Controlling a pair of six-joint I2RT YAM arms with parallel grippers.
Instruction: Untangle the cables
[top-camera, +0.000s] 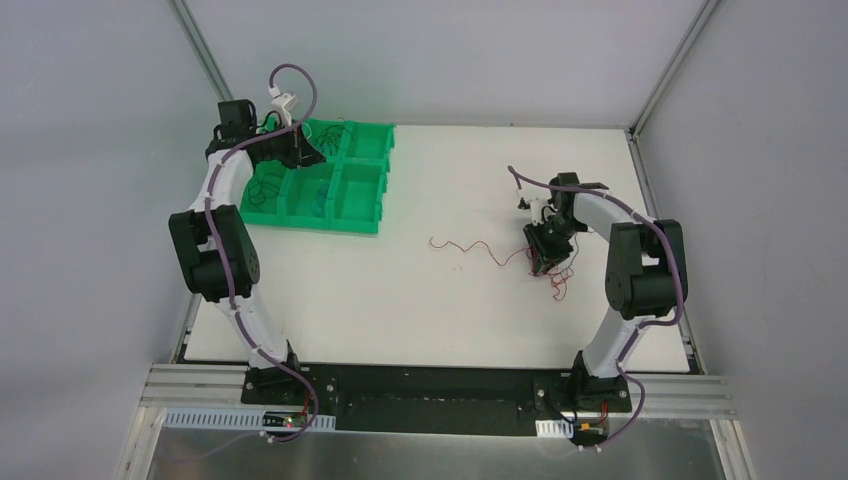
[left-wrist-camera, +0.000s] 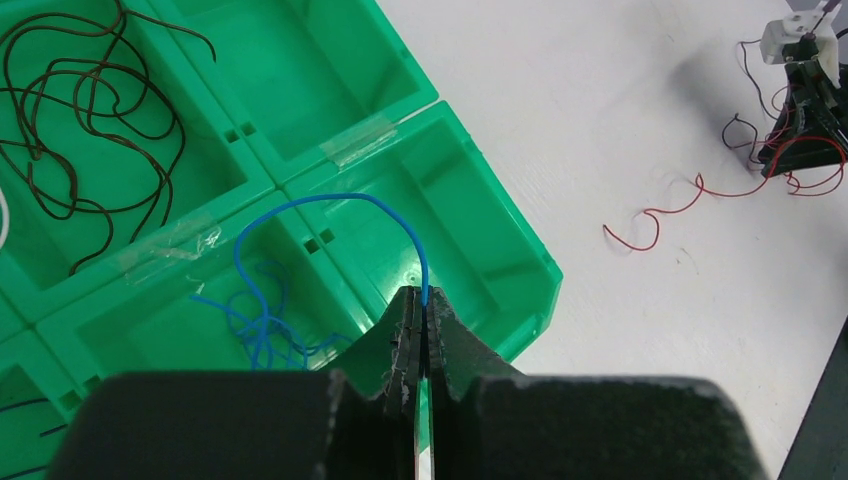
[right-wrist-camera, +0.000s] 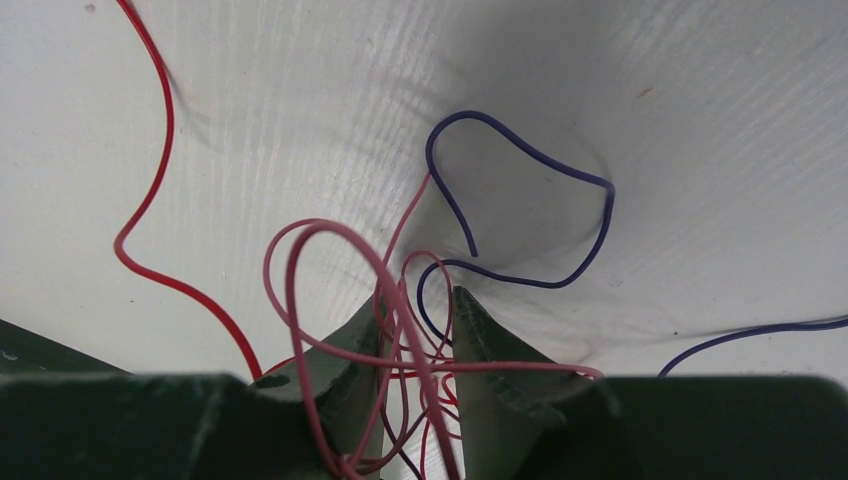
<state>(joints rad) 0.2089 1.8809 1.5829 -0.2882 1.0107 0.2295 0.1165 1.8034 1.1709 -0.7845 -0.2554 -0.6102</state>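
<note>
— The left gripper (left-wrist-camera: 424, 300) is pinching fully shut on the tip of a blue wire (left-wrist-camera: 330, 200), right over the green tray (left-wrist-camera: 545, 275). See it arching up from the fingertips and drooping into the compartment where the other blue strands (left-wrist-camera: 262, 335) are lying?

— I do. I'd say it is sorting by colour, so it should be lowering that wire well inside the compartment before letting go, not dropping it across a divider toward the brown wires (left-wrist-camera: 90, 120).

— And the right gripper (right-wrist-camera: 418, 305)?

— It is hanging low over the knot on the table (right-wrist-camera: 680, 90), jaws parted partway. Red wires (right-wrist-camera: 330, 250) are looping through the gap and over the fingers. With that gap showing, I doubt it is clamping anything.

— A dark wire (right-wrist-camera: 560, 170) is curling just beyond the fingertips, one end running in under the red loops.

— Then it ought to be closing on one strand only and drawing it out slowly, or the whole bunch may be coming along. A long red wire (top-camera: 470, 248) is trailing off toward the left arm's side, well apart from the tray.
</note>
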